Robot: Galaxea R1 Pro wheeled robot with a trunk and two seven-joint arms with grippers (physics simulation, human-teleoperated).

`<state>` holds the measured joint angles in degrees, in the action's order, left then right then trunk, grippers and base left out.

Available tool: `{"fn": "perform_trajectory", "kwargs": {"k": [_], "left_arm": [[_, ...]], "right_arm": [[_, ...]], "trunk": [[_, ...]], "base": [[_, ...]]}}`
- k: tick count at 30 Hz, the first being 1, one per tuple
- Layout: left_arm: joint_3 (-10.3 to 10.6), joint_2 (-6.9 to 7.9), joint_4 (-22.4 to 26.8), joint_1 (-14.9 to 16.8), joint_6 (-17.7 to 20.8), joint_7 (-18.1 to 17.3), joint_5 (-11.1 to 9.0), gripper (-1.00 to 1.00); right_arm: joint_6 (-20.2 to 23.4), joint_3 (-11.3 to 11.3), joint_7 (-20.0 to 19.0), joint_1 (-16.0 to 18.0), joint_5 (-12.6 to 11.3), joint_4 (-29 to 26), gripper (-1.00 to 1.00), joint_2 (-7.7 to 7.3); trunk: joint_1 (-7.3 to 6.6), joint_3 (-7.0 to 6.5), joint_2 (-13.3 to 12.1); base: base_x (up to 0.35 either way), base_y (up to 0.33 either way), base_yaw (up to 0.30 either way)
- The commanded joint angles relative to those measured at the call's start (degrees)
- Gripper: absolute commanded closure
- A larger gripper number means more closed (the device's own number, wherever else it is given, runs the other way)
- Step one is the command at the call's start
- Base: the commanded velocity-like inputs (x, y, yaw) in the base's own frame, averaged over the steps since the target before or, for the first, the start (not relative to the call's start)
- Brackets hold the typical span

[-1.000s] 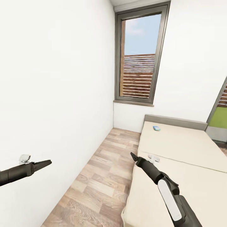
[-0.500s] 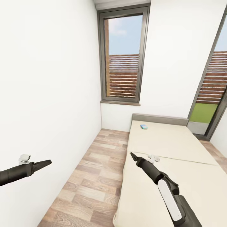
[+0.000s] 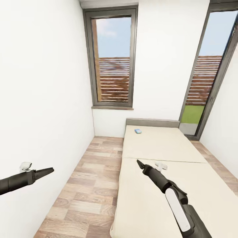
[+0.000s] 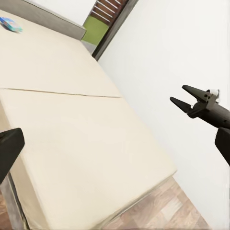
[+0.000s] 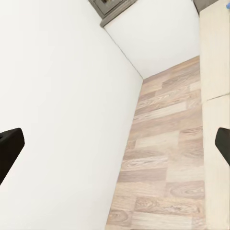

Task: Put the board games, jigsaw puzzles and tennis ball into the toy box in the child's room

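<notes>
The bed (image 3: 158, 198) is the largest thing here, one cream mattress lying under and ahead of the right jaws (image 3: 138, 162) and well to the right of the left jaws (image 3: 51, 170). The main risk, as I judge it, is the low reach. The games are thin and lie flat on soft bedding, so released jaws coming down steeply could dig into the mattress or push a box away instead of getting under an edge. The left jaws are also close to the white wall (image 3: 39, 99), so turning the base could scrape them against it.

There are two tall windows. One board game is in view on the bed: a blue one (image 3: 138, 131) far beyond the right jaws. Both pairs of jaws are spread apart and hold nothing.
</notes>
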<state>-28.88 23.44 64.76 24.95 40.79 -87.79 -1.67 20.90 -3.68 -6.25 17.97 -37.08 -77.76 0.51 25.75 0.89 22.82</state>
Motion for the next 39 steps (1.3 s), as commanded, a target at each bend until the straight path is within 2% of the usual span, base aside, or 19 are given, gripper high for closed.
{"fn": "perform_trajectory", "kwargs": {"k": [1, 10, 17, 23, 39], "left_arm": [[0.0, 0.02, 0.0, 0.0, 0.6, -0.2, 0.0, -1.0], [0.0, 0.11, 0.0, 0.0, 0.5, -0.5, -0.1, -1.0], [-0.1, 0.16, 0.0, 0.0, 0.5, -0.7, -0.3, -1.0], [-0.1, 0.27, 0.0, 0.0, 0.5, -0.8, -0.4, -1.0], [-0.1, 0.3, 0.0, 0.0, 0.6, -0.5, -0.2, -1.0]], "right_arm": [[0.3, 0.0, 0.0, 0.0, -0.3, 0.0, -1.0, 0.03], [0.4, 0.2, -0.2, -0.1, -0.6, -0.5, -1.0, -0.32], [0.6, 0.2, -0.3, -0.1, -1.0, -3.3, -1.0, -0.91], [0.6, 1.3, -0.5, 0.0, -1.2, -3.5, -1.0, -1.07], [0.8, 1.7, -0.3, 0.0, -1.2, -3.3, -1.0, -0.19]], "trunk": [[0.03, 0.09, 0.1], [0.03, 0.09, 0.1], [0.03, 0.09, 0.1], [0.03, 0.09, 0.1], [0.03, 0.09, 0.1]], "base": [[0.0, 0.042, -0.28], [0.0, 0.052, -0.28], [0.0, 0.006, -0.28], [0.0, 0.001, -0.28], [0.0, 0.015, -0.28]]}}
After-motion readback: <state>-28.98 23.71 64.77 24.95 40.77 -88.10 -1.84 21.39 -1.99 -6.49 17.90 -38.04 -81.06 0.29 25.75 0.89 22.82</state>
